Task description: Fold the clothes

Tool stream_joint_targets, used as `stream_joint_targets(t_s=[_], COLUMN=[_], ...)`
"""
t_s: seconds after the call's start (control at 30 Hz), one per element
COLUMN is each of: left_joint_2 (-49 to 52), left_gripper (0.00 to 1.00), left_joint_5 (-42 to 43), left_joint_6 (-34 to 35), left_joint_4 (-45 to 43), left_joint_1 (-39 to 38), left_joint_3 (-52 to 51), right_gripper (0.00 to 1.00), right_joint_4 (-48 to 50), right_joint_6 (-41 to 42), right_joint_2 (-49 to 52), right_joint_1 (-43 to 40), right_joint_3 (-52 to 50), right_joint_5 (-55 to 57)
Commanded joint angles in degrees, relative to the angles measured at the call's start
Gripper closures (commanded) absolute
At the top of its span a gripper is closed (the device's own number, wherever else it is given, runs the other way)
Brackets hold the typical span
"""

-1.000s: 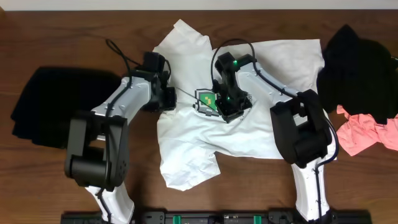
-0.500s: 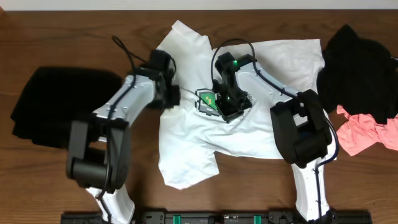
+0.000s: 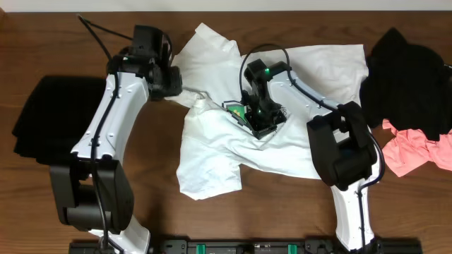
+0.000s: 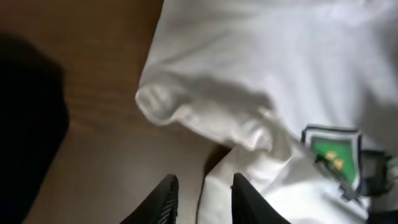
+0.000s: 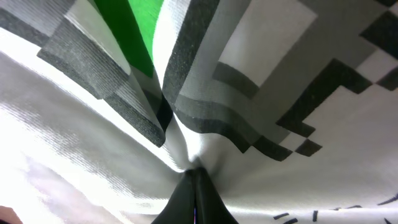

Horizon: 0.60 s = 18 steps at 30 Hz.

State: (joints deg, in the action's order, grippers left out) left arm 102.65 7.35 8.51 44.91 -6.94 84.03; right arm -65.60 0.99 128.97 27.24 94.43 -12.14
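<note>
The white T-shirt (image 3: 282, 152) lies crumpled mid-desk (image 3: 56, 204), with a black garment (image 3: 49, 120) to the left and a black heap (image 3: 409, 77) and pink garment (image 3: 417, 152) to the right. The left gripper (image 3: 175, 90) is slightly open above the T-shirt's far left edge. The right gripper (image 5: 196, 190), pressed together, nips puckered cloth at the green print (image 3: 236, 113).

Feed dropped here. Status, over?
Left gripper slightly open above edge of white printed T-shirt. Right gripper shut on its print. Shirt bunched, unfolded. Black garment, pink garment aside.
</note>
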Motion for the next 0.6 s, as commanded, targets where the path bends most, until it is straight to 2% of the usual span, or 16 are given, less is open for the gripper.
stream_joint_targets(t_s=[0.0,0.1,0.2,0.27,0.37,0.57], left_joint_2=[0.11,0.11,0.37,0.57,0.98,1.16], left_gripper=[0.7,0.7,0.69,0.64,0.64,0.63], left_joint_5=[-0.96,-0.76,2.49,2.67,2.71,2.69], left_joint_6=[-1.14,-0.68,-0.9,-0.98,-0.74,-0.76], left_joint_4=[2.36,2.36,-3.87,-10.34,-18.93,-25.24], left_joint_1=[-0.15,-0.94,-2.19,-2.93,-3.06,-3.06], left_joint_3=[-0.61,-4.0,-9.05,-12.74,-16.52,-17.22], right_gripper=[0.98,0.98,0.98,0.98,0.98,0.98], right_joint_4=[0.7,0.72,0.7,0.7,0.66,0.63], right_joint_6=[0.61,0.61,0.61,0.61,0.61,0.61], right_joint_2=[7.13,7.13,7.13,7.13,7.13,7.13], right_joint_1=[0.37,0.37,0.37,0.37,0.37,0.37], right_joint_3=[-4.55,-4.55,-4.55,-4.55,-4.55,-4.55], right_joint_5=[8.72,8.72,8.72,8.72,8.7,8.7])
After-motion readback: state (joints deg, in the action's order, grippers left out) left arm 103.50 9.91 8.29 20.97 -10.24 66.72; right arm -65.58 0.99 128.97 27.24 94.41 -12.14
